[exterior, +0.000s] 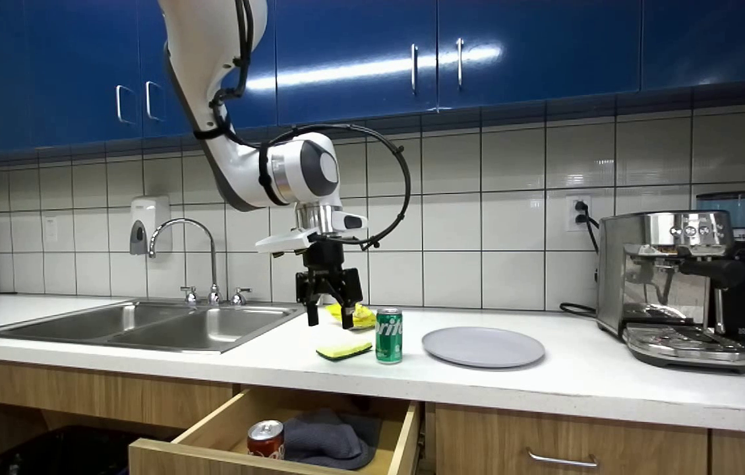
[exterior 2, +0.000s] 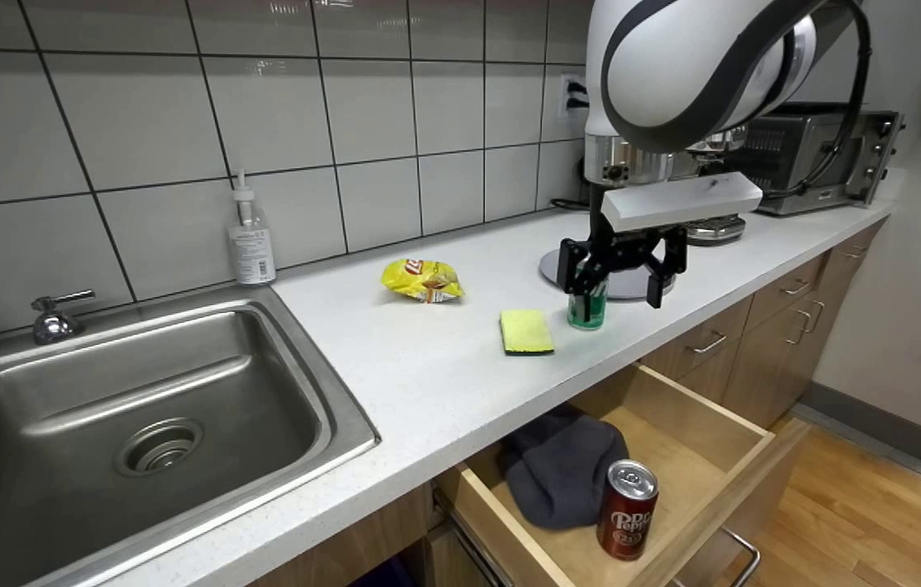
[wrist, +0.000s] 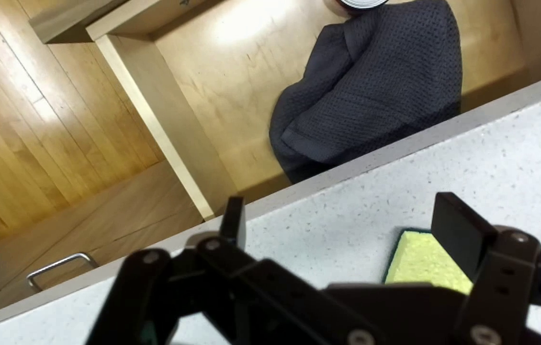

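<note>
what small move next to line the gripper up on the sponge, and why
Probably shift the gripper sideways until the sponge is centred between its fingers, before any lowering. The gripper is open and empty above the counter, and in the wrist view the sponge lies off-centre, partly hidden behind one finger.

Glossy blue cabinets (exterior: 359, 39) hang above a tiled wall (exterior: 511, 224).
</note>
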Robot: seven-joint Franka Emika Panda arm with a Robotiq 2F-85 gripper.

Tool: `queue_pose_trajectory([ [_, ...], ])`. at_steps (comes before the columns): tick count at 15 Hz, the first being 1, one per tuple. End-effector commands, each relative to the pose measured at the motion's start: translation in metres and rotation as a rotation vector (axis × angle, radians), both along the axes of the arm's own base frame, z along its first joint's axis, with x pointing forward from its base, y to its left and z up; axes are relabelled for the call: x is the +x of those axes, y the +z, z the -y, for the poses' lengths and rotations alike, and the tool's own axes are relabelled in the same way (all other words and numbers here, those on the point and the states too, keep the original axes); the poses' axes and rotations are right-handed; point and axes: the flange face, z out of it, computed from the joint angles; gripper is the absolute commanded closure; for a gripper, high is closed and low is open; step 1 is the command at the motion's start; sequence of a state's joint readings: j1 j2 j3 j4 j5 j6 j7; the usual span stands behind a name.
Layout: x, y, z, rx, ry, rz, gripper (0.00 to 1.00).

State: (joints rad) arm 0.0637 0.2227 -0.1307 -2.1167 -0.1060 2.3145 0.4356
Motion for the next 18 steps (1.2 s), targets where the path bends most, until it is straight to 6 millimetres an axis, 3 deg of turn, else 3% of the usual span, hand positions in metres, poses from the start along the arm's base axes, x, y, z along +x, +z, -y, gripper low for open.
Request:
queue_pose_trajectory([
  [1,0.011,0.014,0.014,0.032,-0.067,-0.003,0.0],
  [10,0.029,0.024,0.043,0.082,-0.144,0.079,0.0],
  [18,0.069,-0.003,0.057,0.077,-0.163,0.12,0.0],
])
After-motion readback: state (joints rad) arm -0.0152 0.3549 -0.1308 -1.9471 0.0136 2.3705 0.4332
